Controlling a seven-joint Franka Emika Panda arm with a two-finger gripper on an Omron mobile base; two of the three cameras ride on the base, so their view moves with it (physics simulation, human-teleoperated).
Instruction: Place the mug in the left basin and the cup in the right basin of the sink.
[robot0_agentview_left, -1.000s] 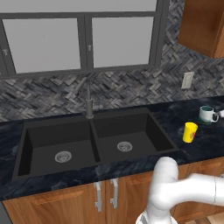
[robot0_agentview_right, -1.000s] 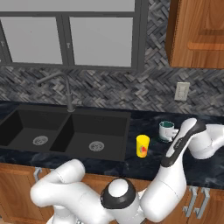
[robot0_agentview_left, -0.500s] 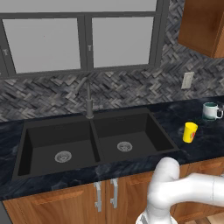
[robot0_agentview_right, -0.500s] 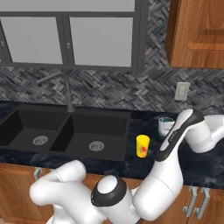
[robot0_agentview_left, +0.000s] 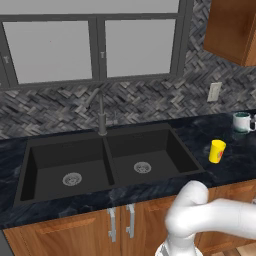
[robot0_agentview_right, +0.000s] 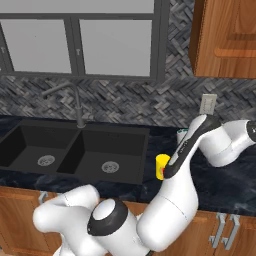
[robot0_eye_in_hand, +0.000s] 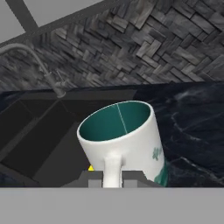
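Right in front of my hand (robot0_eye_in_hand: 113, 181) stands the mug (robot0_eye_in_hand: 124, 142), upright, its teal mouth open to the ceiling and its handle pointing straight back at me, set between my two fingertips (robot0_eye_in_hand: 94, 180). My hand is nearly closed, pinched on that handle, so I judge that I am gripping the mug by it. Seen from the left base view, the mug (robot0_agentview_left: 242, 122) sits on the dark desk (robot0_agentview_left: 200, 132) at the far right, well apart from the sink (robot0_agentview_left: 107, 160). Whether it rests on the desk or is just clear of it I cannot tell.

What matters for the coming move is direction: the left basin (robot0_agentview_left: 67, 167) lies far off to my left, beyond the right basin (robot0_agentview_left: 145, 155) and the centre divider. I judge the carry must sweep leftward across the whole nearer basin before I lower anything.

Between the mug and the sink stands the cup (robot0_agentview_left: 217, 151), yellow and upright on the desk, just off the right basin's edge; in the right base view the cup (robot0_agentview_right: 161, 166) shows beside my forearm. It lies close to the path, so I would lift well before swinging left. Behind the divider rises the faucet (robot0_agentview_left: 99, 110), which a high carry should clear in front.
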